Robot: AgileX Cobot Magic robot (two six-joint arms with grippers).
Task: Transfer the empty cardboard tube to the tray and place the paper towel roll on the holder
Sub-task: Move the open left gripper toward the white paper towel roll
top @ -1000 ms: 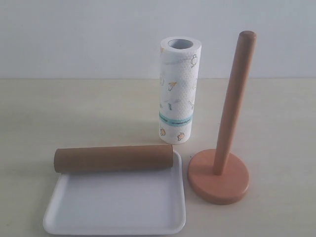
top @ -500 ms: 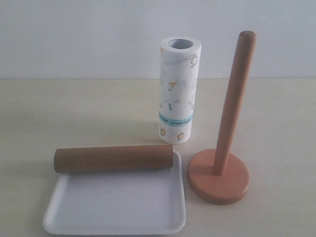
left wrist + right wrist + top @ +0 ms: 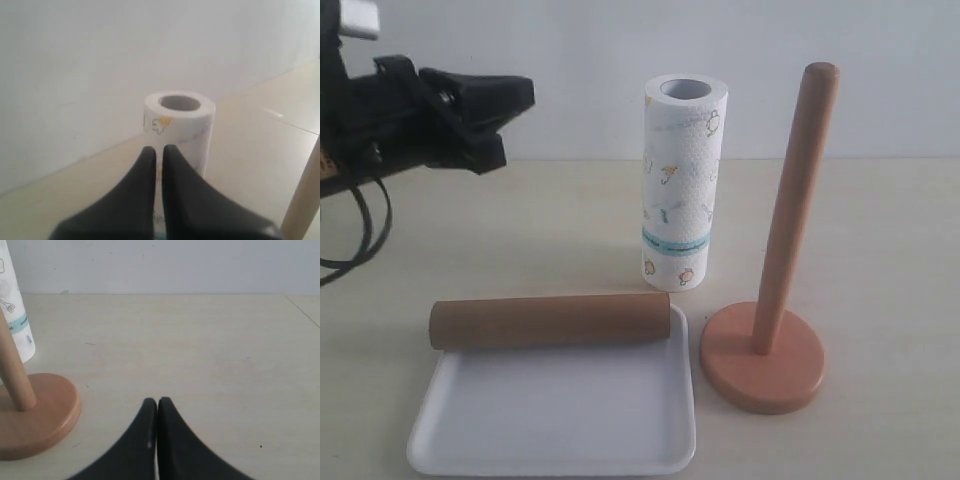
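Note:
The brown cardboard tube [image 3: 550, 320] lies on its side across the far rim of the white tray [image 3: 550, 425]. Behind it the paper towel roll [image 3: 683, 180] stands upright on the table, apart from the wooden holder [image 3: 790, 220], whose rod is bare. My left gripper [image 3: 525, 95] hangs at the upper left, level with the roll's top and well short of it, jaws almost together and empty. In the left wrist view the gripper [image 3: 159, 148] points at the roll [image 3: 187, 120]. My right gripper [image 3: 157, 401] is shut and empty above bare table, beside the holder's base [image 3: 40, 415].
A pale wall runs behind the light wooden table [image 3: 880, 260]. The left arm's black cable [image 3: 360, 240] droops at the left edge. The holder's disc base [image 3: 762, 358] sits close to the tray's right rim.
My left arm has come into the exterior view from the upper left; it was out of sight before. The tube, tray, roll and holder have not moved.

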